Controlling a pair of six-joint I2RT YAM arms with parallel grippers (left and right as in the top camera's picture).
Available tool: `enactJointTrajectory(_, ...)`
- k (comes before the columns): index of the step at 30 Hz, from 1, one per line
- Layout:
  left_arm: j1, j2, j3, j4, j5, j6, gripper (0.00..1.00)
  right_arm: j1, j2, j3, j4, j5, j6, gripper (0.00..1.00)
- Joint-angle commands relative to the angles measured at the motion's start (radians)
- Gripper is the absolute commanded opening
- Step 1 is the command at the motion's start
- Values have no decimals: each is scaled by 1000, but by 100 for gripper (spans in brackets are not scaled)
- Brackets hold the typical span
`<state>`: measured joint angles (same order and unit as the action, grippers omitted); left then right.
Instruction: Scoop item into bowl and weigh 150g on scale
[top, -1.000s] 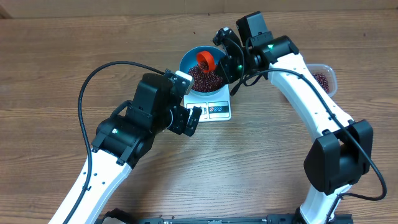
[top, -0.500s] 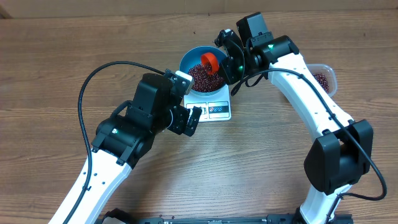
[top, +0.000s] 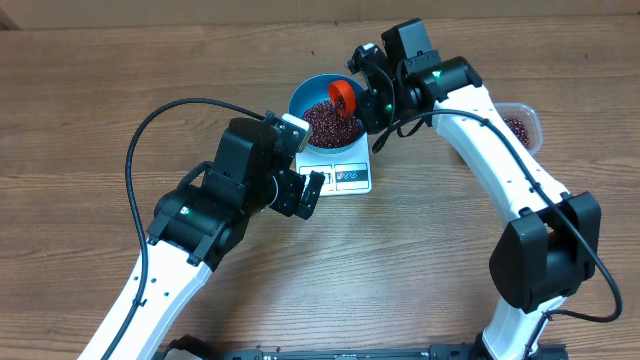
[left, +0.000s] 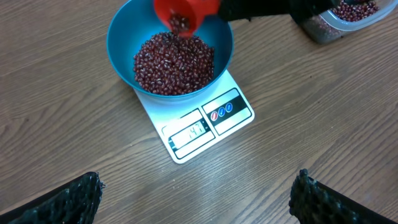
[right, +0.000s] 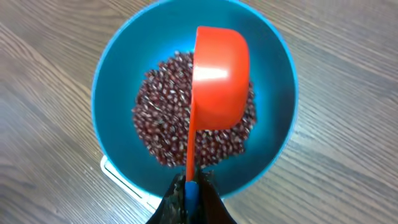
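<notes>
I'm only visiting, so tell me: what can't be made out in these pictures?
Scale reading: digits blurred in the left wrist view, far too small overhead.
Scoop contents: right wrist view shows only its back; the left wrist view's top edge cuts it off.
Clear tub: cut by the top edge in the left wrist view, partly behind the right arm overhead.

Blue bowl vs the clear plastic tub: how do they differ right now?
Look: the round bright blue bowl is opaque; the clear rounded-rectangular plastic tub is see-through.
Support: the bowl stands on the flat white kitchen scale; the tub sits directly on the wooden table.
Scoop: the orange-red plastic scoop hangs tilted above the bowl, not the tub.
Both hold dark red beans.
</notes>
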<state>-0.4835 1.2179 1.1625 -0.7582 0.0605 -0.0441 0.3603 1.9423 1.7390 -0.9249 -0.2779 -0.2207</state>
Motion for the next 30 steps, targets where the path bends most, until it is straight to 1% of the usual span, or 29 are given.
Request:
enactJointTrajectory(1, 5, 5, -10, 0, 8, 22, 100, -2, -26, 31, -5, -17, -48, 3)
enactJointTrajectory(2, 5, 5, -10, 0, 8, 22, 100, -2, -26, 31, -5, 12, -40, 3)
enactJointTrajectory(4, 5, 5, -10, 0, 8, 22, 100, -5, -26, 31, 11, -21, 2, 3)
enactJointTrajectory(5, 5, 5, -10, -1, 8, 22, 99, -5, -26, 31, 13, -59, -5, 3)
enactJointTrajectory(7, 5, 5, -10, 0, 8, 22, 99, -4, -26, 31, -3, -27, -58, 3)
enactJointTrajectory(9, 5, 5, -10, 0, 8, 22, 100, -5, -25, 31, -4, 14, -33, 3)
enactJointTrajectory(12, 5, 5, -10, 0, 8, 22, 99, -5, -25, 31, 2, -44, -20, 3)
enactJointTrajectory(15, 5, 5, -10, 0, 8, 22, 100, -5, -25, 31, -3, 7, -15, 3)
enactJointTrajectory(16, 5, 5, -10, 0, 8, 22, 99, -6, -25, 31, 11, -38, -5, 3)
enactJointTrajectory(17, 5, 5, -10, 0, 8, 22, 100, -6, -25, 30, 14, -60, -14, 3)
enactJointTrajectory(19, 5, 5, -10, 0, 8, 22, 100, -6, -25, 31, 2, -29, -51, 3)
enactJointTrajectory(20, 5, 5, -10, -1, 8, 22, 100, -6, -25, 30, 0, 5, -37, 3)
enactJointTrajectory(23, 5, 5, -10, 0, 8, 22, 100, -8, -25, 29, 3, -37, -32, 3)
enactJointTrajectory(26, 5, 5, -10, 0, 8, 22, 99, -8, -25, 29, -3, -5, -42, 3)
enactJointTrajectory(30, 5, 5, -10, 0, 8, 22, 100, -8, -25, 29, -1, -11, -42, 3)
